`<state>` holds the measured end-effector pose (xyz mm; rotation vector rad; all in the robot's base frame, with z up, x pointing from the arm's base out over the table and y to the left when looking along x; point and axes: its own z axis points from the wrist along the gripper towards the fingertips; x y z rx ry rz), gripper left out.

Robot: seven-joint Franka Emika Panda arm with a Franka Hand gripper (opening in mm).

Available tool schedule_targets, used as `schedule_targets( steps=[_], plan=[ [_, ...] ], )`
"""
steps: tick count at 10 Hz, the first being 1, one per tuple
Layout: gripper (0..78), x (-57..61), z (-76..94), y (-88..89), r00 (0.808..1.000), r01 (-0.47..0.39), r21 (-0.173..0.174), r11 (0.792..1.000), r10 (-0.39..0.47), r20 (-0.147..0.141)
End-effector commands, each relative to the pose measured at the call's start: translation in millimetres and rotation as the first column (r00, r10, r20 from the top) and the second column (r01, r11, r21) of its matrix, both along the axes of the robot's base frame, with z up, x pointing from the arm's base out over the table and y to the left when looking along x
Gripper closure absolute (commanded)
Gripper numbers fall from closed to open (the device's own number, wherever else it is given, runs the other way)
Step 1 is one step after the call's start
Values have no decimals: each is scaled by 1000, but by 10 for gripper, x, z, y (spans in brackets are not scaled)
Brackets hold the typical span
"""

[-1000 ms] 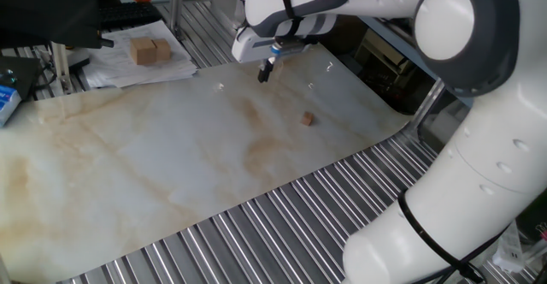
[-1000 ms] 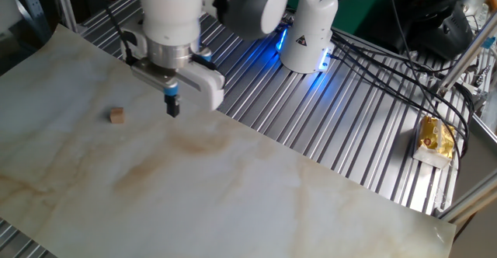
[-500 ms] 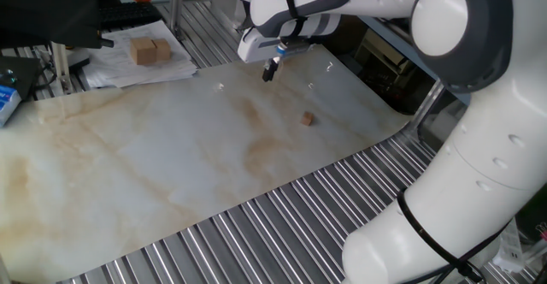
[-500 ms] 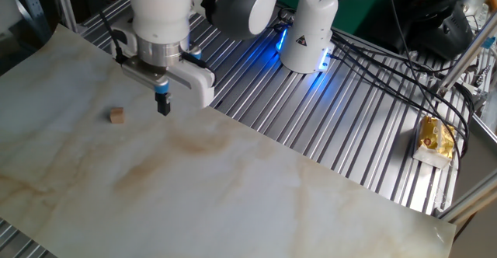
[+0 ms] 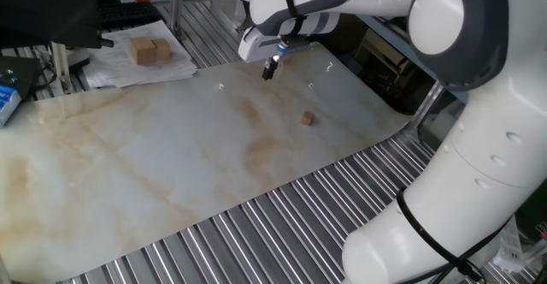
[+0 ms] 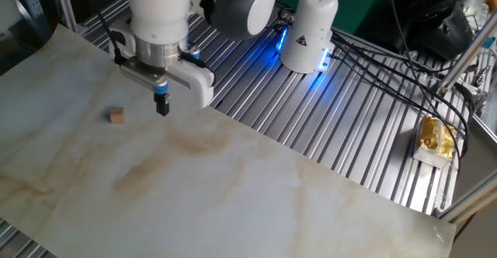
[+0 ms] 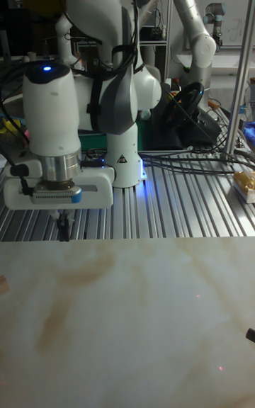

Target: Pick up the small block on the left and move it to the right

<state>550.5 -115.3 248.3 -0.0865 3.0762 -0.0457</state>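
The small block [image 5: 307, 119] is a tiny light-brown cube lying on the marbled sheet [image 5: 171, 164]. The other fixed view has the small block [image 6: 116, 116] near the sheet's left side. My gripper [image 5: 269, 70] hangs above the sheet near its far edge, fingers pressed together and holding nothing. In the other fixed view the gripper [image 6: 162, 106] is to the right of the block, a short gap apart and higher. The tall view shows the gripper [image 7: 64, 229] pointing straight down over the sheet's back edge.
Two larger tan blocks [image 5: 150, 50] rest on papers beyond the sheet. A blue box [image 5: 7, 97] sits at the left edge. The arm's base [image 6: 307, 40] and cables stand on the slatted metal table, with a yellow packet [image 6: 435, 137] at the right.
Over the last second the gripper shifted a little toward the sheet's far edge and closer to the block's side. Since half a second ago it has barely moved. The block stays put.
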Motion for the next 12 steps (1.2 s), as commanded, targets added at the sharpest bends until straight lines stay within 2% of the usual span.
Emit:
schedule_targets(
  steps=[1, 2, 5, 8, 12],
  plan=[
    [776, 130, 39, -80, 1000, -13, -4, 1000, 13, -1],
    [776, 215, 60, -140, 1000, -19, -4, 1000, 19, -2],
    [776, 290, 82, -186, 1000, -3, -10, 1000, 3, -5],
    [776, 477, 145, -366, 1000, -14, -13, 1000, 14, -13],
    [776, 452, 126, -358, 1000, 1, -6, 1000, -1, 7]
  ],
)
